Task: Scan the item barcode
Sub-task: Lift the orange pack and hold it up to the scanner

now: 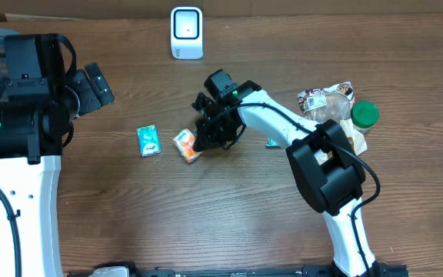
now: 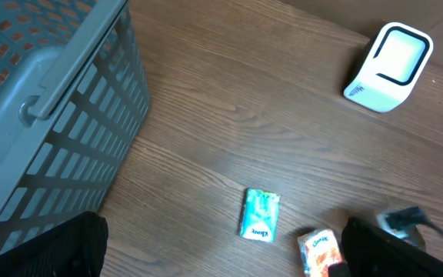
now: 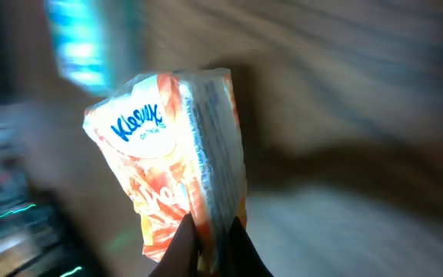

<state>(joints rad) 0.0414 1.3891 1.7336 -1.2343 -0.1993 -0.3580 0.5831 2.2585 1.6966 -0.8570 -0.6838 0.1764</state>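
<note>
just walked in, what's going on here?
The right gripper is shut on the orange Kleenex pack, pinching one end. The white scanner stands at the far edge; the pack is not in front of it yet. The left gripper is open near the grey basket. A teal Kleenex pack lies on the table.

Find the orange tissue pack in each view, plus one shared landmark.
Overhead: orange tissue pack left of centre, at the right gripper tips.
Left wrist: bottom edge, right of centre.
Right wrist: fills the centre, pinched from below.
Landmark: teal tissue pack just left of it, overhead and left wrist; a teal blur in right wrist.
</note>
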